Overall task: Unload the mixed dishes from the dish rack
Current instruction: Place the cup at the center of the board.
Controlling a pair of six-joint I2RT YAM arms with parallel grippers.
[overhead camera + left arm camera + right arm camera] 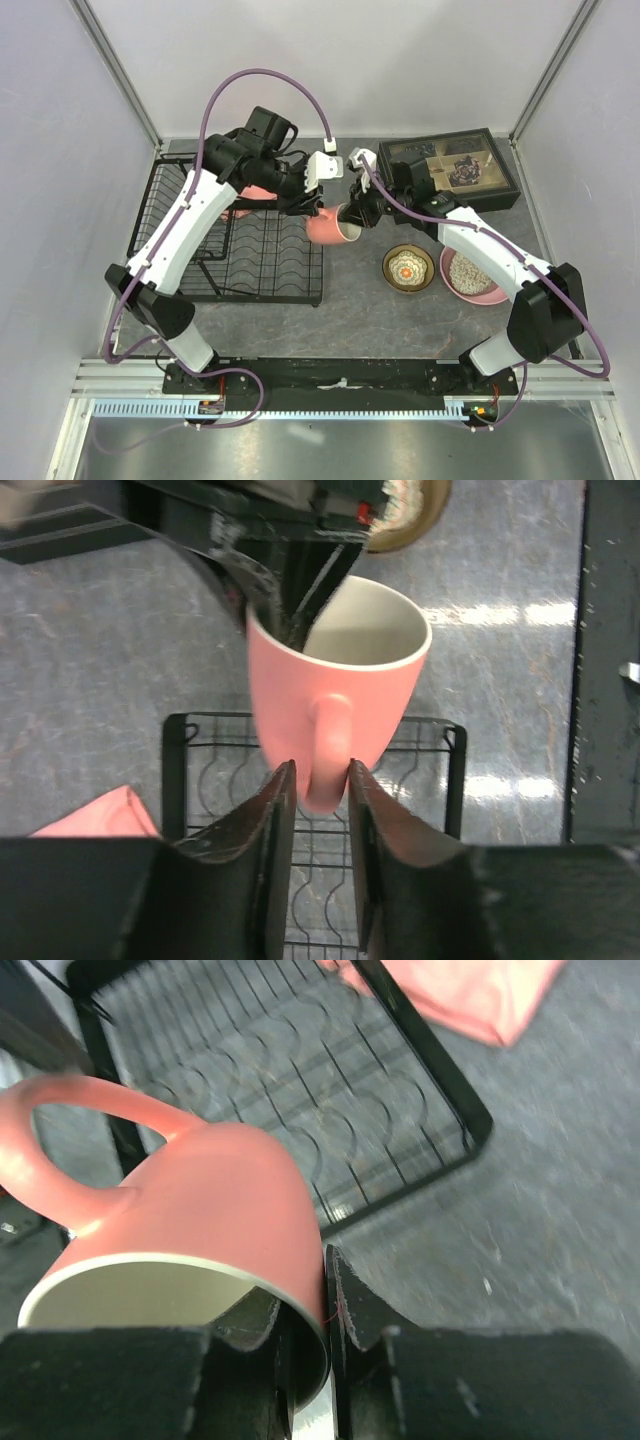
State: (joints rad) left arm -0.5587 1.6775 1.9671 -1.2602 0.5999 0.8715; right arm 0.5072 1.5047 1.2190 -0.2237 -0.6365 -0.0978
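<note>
The pink handled mug [330, 229] hangs in the air between both grippers, just past the right edge of the black wire dish rack [240, 250]. My left gripper [311, 207] is opening around the mug's handle; in the left wrist view its fingertips [320, 772] flank the handle of the mug [340, 670]. My right gripper [354, 214] is shut on the rim of the mug [200, 1190], one finger inside and one outside [308, 1278]. The small brown floral bowl [408, 268] and the grey speckled bowl [468, 270] on the pink plate [490, 296] sit on the table at the right.
A pink folded cloth [256, 193] lies at the rack's back; it also shows in the right wrist view [480, 995]. A black compartmented tray [450, 170] stands at the back right. The rack's slotted base [300, 1070] lies below the mug.
</note>
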